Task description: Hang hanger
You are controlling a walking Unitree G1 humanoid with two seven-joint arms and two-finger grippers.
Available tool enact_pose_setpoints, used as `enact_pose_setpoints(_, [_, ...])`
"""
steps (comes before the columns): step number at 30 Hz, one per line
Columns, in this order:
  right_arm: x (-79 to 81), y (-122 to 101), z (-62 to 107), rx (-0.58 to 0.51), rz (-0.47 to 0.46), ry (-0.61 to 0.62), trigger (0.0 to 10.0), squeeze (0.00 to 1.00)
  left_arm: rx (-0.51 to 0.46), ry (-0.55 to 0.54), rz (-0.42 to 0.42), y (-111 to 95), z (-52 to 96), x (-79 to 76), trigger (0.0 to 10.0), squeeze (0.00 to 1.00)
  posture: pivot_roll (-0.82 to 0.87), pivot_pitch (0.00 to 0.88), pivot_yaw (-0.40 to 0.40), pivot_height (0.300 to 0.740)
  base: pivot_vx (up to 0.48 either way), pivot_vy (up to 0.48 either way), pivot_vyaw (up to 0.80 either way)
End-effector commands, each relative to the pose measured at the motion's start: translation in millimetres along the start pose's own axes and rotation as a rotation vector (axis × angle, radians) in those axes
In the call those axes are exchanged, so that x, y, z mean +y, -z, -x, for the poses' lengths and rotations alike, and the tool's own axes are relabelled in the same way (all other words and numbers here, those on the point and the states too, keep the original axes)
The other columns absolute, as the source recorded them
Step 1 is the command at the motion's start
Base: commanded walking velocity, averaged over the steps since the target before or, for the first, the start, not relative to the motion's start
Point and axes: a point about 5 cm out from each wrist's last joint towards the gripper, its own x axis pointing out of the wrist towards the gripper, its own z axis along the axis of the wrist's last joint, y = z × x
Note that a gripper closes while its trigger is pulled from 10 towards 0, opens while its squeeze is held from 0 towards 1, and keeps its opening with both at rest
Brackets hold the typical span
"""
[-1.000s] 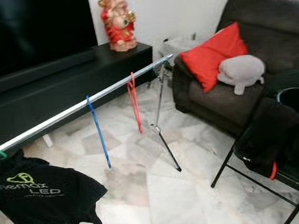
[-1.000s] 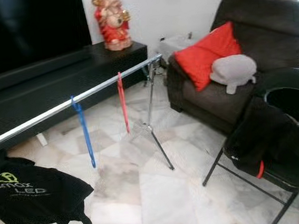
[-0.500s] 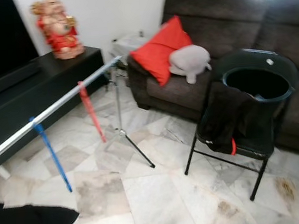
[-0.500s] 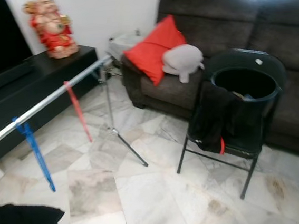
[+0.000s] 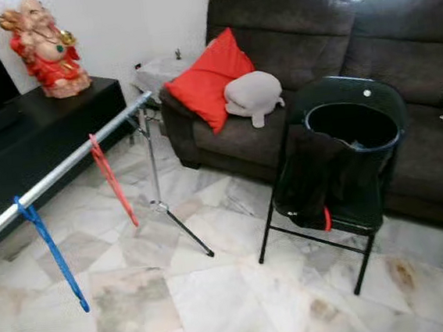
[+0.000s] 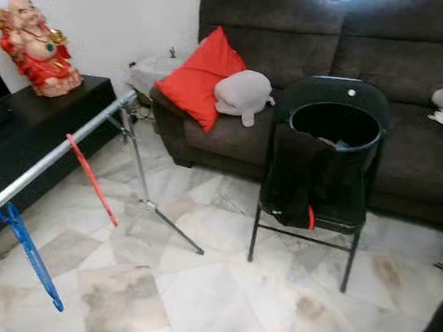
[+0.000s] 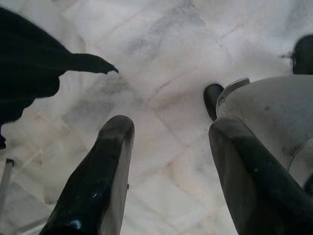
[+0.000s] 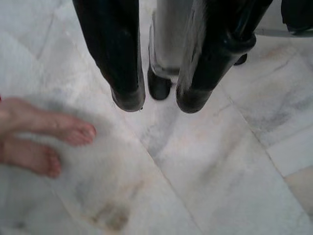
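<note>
Marble floor (image 5: 241, 290), dark sofa (image 5: 304, 40), clothes rail (image 5: 65, 167)

Glossy marble-looking floor (image 5: 241, 290), seemingly fabric sofa (image 5: 311, 39)

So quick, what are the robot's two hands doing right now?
Left tool: open, holding nothing, hanging over the marble floor.
Right tool: open, holding nothing, also over the floor.
</note>
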Motion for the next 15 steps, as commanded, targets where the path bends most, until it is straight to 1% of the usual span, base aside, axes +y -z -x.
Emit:
enact_pose_setpoints(1, [3.1,-3.4,-0.4,-0.011,-0.015,-0.004,10.0,0.00,0.020,-0.004,0.010,5.5,1.1,3.2,10.0,0.00,0.12,0.000,0.030,0.740,0.360,0.000,0.00])
enact_pose_setpoints(8, [3.1,-3.3,-0.5,-0.007,-0.019,-0.002,10.0,0.00,0.019,-0.005,0.012,5.1,1.1,3.3,10.0,0.00,0.12,0.000,0.030,0.740,0.359,0.000,0.00])
enact_pose_setpoints(10, [3.4,-3.0,-0.4,-0.007,-0.033,-0.003,10.0,0.00,0.019,-0.005,0.013,5.1,1.1,3.3,10.0,0.00,0.12,0.000,0.030,0.740,0.358,0.000,-0.77])
enact_pose_setpoints(15, [3.3,-3.4,-0.5,-0.006,-0.023,-0.007,10.0,0.00,0.020,-0.004,0.014,5.1,1.0,3.1,10.0,0.00,0.12,0.000,0.029,0.740,0.359,0.000,-0.75])
